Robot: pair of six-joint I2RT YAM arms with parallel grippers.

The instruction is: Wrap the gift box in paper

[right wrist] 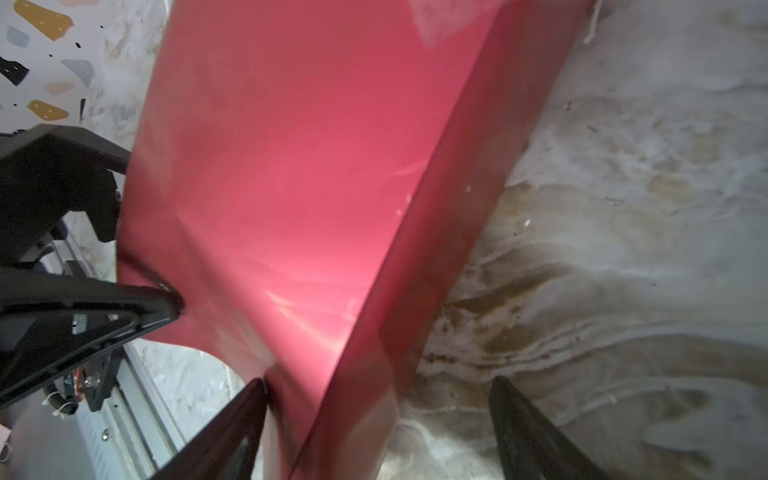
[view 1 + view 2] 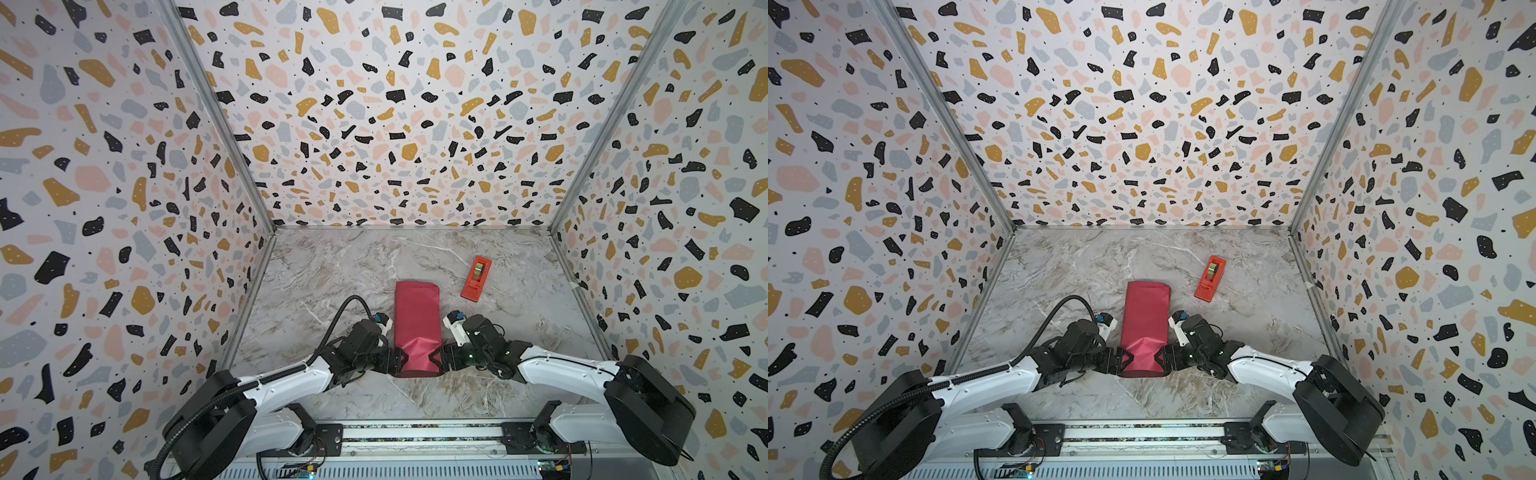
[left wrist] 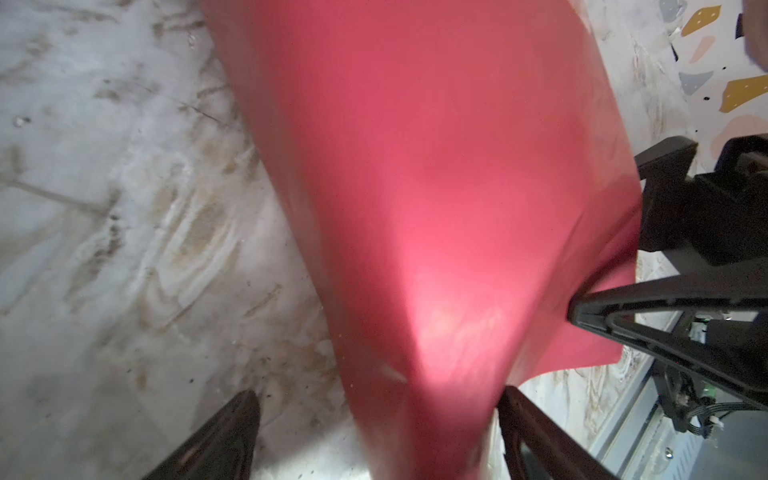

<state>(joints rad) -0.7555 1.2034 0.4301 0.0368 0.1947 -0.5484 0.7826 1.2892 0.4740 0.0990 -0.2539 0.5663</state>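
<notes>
Both arms reach low from the rail at the near edge and bend inward, so the left claw (image 2: 400, 360) and the right claw (image 2: 433, 359) face each other across the near end of the paper (image 2: 417, 320). The paper lies on the marble tabletop (image 2: 332, 270) as a long crimson wrapped shape. Both top views show that near end creased between the two claws. They also show a red-orange tape dispenser (image 2: 1210, 277) lying flat beyond the paper's far end, on the right arm's side and apart from it. Only the wrist views show the jaws clearly. In the left wrist view the left claw (image 3: 378, 397) stands wide open: the paper (image 3: 415, 166) runs down between its fingers, against one finger (image 3: 536, 432), while the other hangs over bare tabletop. That view also shows a fingertip of the right claw pressed into the paper's edge. The right wrist view mirrors this. The right claw (image 1: 378, 385) is spread wide with one finger (image 1: 232, 428) beside the paper (image 1: 291, 166) and the other clear of it, and a left fingertip dents the opposite edge. This view alone shows the paper's darker folded side. Neither claw clamps anything. The gift box does not show; the paper hides whatever it encloses.
</notes>
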